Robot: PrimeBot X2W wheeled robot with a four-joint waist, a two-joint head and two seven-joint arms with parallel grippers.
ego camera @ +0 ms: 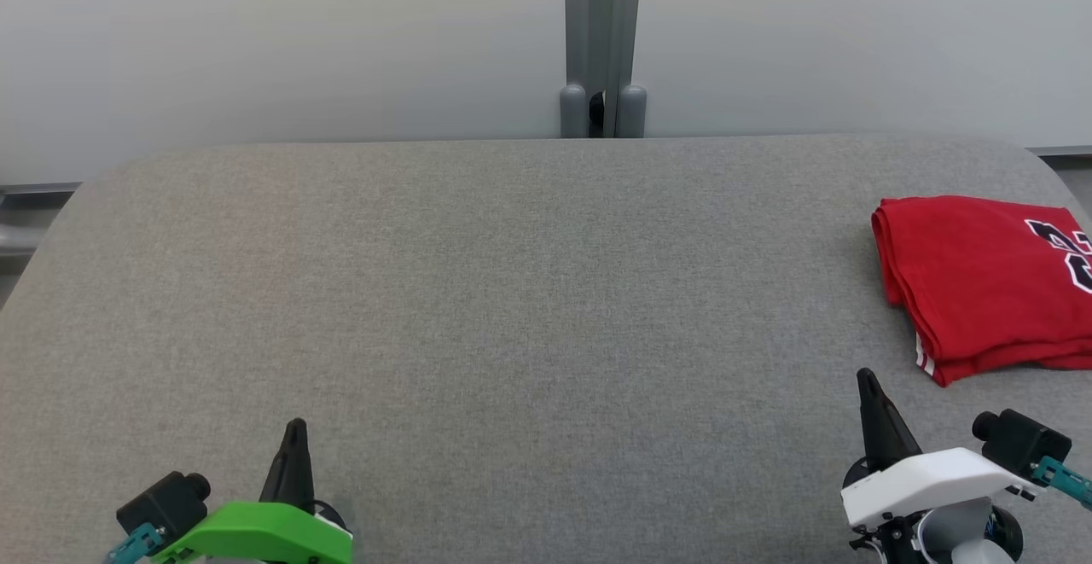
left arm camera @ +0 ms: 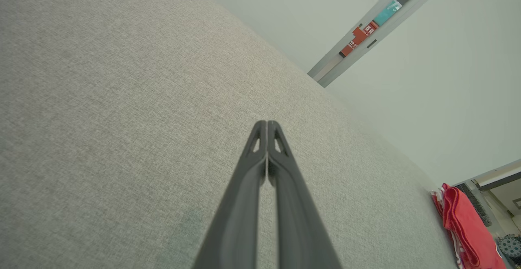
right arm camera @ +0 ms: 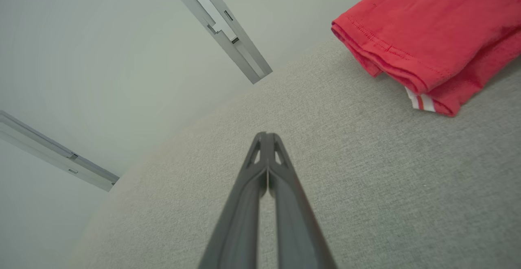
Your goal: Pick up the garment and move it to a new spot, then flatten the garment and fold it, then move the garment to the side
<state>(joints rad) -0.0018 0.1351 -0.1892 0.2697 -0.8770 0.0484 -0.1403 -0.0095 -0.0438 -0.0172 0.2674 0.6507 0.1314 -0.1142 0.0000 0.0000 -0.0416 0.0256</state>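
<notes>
The garment (ego camera: pixel 990 282) is a red shirt with dark lettering, folded into a compact stack at the right edge of the grey fabric table (ego camera: pixel 512 291). It also lies at the upper right of the right wrist view as the garment (right arm camera: pixel 427 37), with a white-striped hem showing, and at the lower right of the left wrist view as the garment (left arm camera: pixel 468 228). My right gripper (ego camera: pixel 867 376) hovers just in front of the stack, shut and holding nothing. My left gripper (ego camera: pixel 296 425) is shut and empty near the table's front left.
A pale wall stands behind the table, with a grey vertical post (ego camera: pixel 602 43) at its middle. The table's corners are rounded and its far edge meets the wall.
</notes>
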